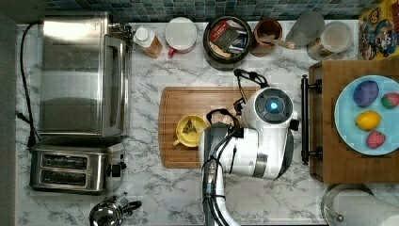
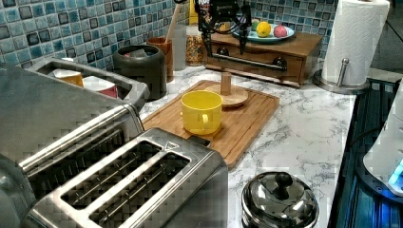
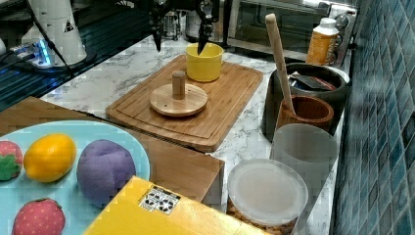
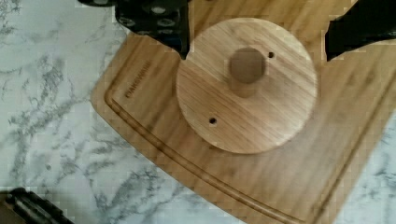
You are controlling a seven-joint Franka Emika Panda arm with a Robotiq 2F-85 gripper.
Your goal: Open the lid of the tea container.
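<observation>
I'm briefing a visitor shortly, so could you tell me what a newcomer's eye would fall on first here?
Probably the round wooden lid with its upright knob, lying on the bamboo cutting board beside the bright yellow mug, with the open black end effector poised above it. Next, the round black tea container by the tiled wall, uncovered, its packets showing.

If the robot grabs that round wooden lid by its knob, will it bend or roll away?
The wooden lid looks solid, so probably stiff, not bendy. It lies flat on the cutting board, so rolling seems unlikely. Its upright knob likely offers an easy hold.
</observation>
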